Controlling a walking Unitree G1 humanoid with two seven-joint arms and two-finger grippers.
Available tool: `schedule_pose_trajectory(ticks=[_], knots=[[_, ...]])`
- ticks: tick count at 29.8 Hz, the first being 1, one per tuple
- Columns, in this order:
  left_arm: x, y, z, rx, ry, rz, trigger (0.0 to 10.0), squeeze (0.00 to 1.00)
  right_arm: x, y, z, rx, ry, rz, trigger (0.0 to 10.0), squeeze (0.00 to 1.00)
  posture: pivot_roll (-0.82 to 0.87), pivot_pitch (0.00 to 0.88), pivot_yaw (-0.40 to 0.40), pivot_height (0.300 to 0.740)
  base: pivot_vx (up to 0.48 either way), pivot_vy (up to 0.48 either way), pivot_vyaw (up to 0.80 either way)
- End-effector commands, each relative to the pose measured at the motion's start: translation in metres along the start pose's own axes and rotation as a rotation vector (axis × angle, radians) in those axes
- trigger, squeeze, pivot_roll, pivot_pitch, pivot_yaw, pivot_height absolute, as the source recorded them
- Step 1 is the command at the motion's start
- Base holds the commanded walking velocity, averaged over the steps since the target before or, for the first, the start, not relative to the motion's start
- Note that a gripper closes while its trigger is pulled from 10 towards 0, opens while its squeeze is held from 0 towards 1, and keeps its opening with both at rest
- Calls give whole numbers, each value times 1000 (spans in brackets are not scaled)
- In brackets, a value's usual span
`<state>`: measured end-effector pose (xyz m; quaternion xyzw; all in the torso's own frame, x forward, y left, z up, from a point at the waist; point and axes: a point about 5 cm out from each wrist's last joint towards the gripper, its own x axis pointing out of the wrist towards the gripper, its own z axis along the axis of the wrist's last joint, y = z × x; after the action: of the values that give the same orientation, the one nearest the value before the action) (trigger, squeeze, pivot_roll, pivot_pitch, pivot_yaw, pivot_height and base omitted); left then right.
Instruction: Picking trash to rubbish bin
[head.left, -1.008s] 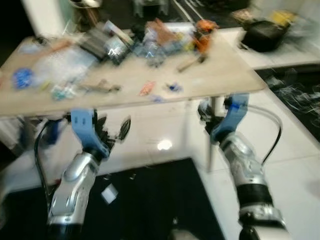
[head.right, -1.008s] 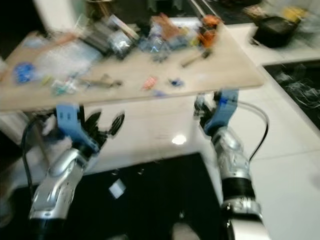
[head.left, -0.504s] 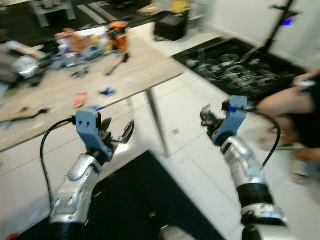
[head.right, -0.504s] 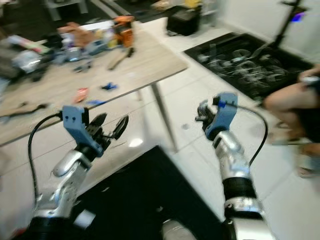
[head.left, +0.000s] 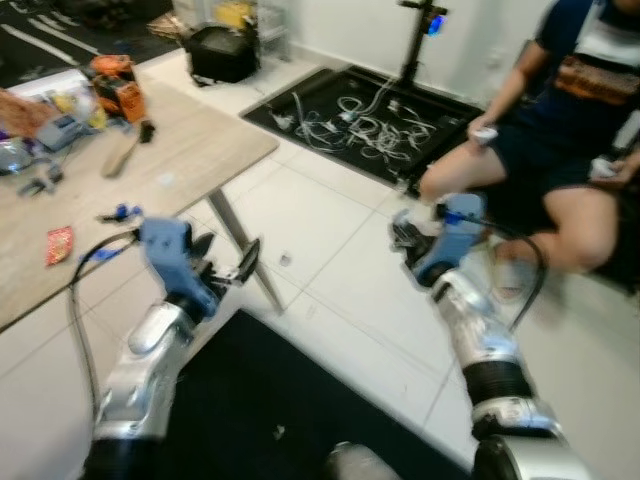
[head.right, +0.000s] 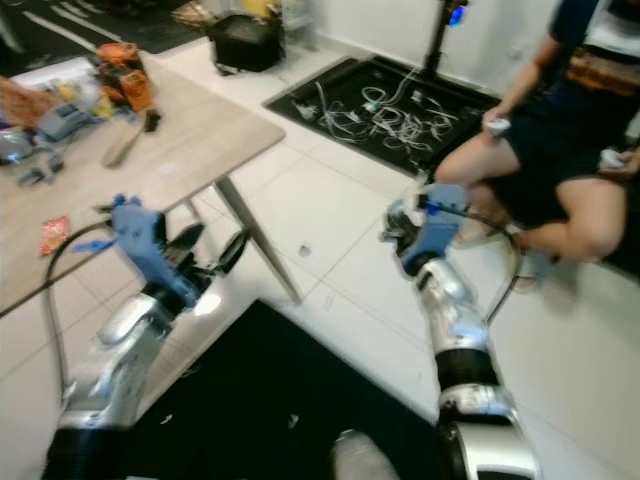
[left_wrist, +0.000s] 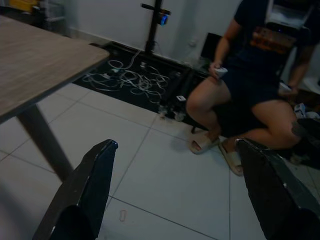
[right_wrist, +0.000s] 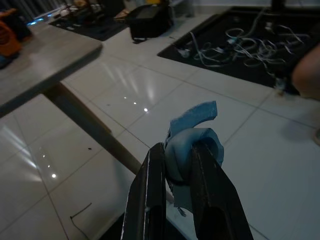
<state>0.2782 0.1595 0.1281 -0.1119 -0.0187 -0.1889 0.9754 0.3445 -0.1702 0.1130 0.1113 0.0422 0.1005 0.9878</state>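
Observation:
My right gripper (right_wrist: 176, 151) is shut on a crumpled blue scrap of trash (right_wrist: 194, 136), held up in front of me over the white tiled floor; it also shows as my right gripper (head.left: 402, 232). My left gripper (head.left: 230, 264) is raised beside the table's corner, open and holding nothing, with my left gripper (left_wrist: 176, 144) spread wide toward the floor. Loose trash lies on the wooden table (head.left: 195, 150): a red wrapper (head.left: 59, 244) and a small blue scrap (head.left: 120, 212). No rubbish bin can be made out.
A person (head.left: 565, 110) sits at the right, feet in sandals (left_wrist: 202, 144) on the tiles. A black mat with tangled cables (head.left: 360, 125) lies beyond. The table leg (head.left: 240, 255) stands near my left gripper. A black mat (head.left: 270, 400) lies at my feet.
The whole view has swung to the right: the table has slid to the left edge and the seated person has come in. Both grippers keep their poses.

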Motion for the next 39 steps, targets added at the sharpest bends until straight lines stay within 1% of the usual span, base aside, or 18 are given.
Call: schedule_pose_trajectory(ticks=[1, 3, 5, 6, 8, 9, 10, 11, 14, 17, 20, 25, 28, 30, 39], knots=[[-2, 2, -2, -1, 10, 2, 10000, 0, 0, -2, 0, -4, 2, -8, 10000, 0, -121, 0, 44, 740, 0, 0, -800], [-2, 2, -1, 15, 6, -4, 10000, 0, 0, -1, 0, -23, 4, -2, 10000, 0, -118, 0, 42, 740, 0, 0, -800], [-5, 3, 0, 67, 3, -17, 10000, 0, -1, -2, 1, -82, 7, 11, 10000, 0, -118, 0, 40, 740, 0, 0, -800], [-5, 3, 0, 67, 3, -17, 10000, 0, -1, -2, 1, -82, 7, 11, 10000, 0, -118, 0, 40, 740, 0, 0, -800], [-7, 6, 2, 89, -5, -19, 10000, 0, -3, -4, 2, -113, 7, 11, 10000, 0, -118, 0, 42, 740, 0, 0, -800], [-10, 11, 3, 104, -8, -8, 10000, 0, -4, -10, 2, -120, 8, -3, 10000, 0, -117, 0, 42, 740, 0, 0, -788], [-13, 18, 4, 126, -8, 13, 10000, 0, -7, -17, 2, -130, 10, -21, 10000, 0, -117, 0, 43, 740, 0, 0, -800], [-13, 18, 4, 126, -8, 13, 10000, 0, -7, -17, 2, -130, 10, -21, 10000, 0, -117, 0, 43, 740, 0, 0, -800], [-22, 33, 4, 162, 0, 49, 10000, 0, -15, -29, 0, -156, 18, -44, 10000, 0, -117, 0, 44, 740, 0, 0, -800], [-25, 34, 2, 169, 5, 53, 10000, 0, -20, -31, -2, -162, 21, -44, 10000, 0, -122, 0, 47, 740, 0, 0, -800], [-27, 33, 1, 175, 3, 55, 10000, 0, -20, -30, -3, -169, 22, -42, 10000, 0, -121, 0, 46, 740, 0, 0, -800], [-23, 34, 1, 175, -6, 66, 10000, 0, -17, -29, -4, -168, 26, -38, 10000, 0, -113, 0, 41, 740, 0, 0, -800], [-20, 34, 1, 191, -12, 69, 10000, 0, -15, -26, -5, -167, 30, -28, 10000, 0, -111, 0, 37, 740, 0, 0, -800], [-19, 35, 1, 179, -14, 69, 10000, 0, -15, -25, -5, -161, 33, -25, 10000, 0, -110, 0, 36, 740, 0, 0, -800], [-14, 30, -2, 176, -4, 37, 10000, 0, -14, -28, -6, -153, 40, -27, 10000, 0, -109, 0, 37, 740, 0, 0, -800]])
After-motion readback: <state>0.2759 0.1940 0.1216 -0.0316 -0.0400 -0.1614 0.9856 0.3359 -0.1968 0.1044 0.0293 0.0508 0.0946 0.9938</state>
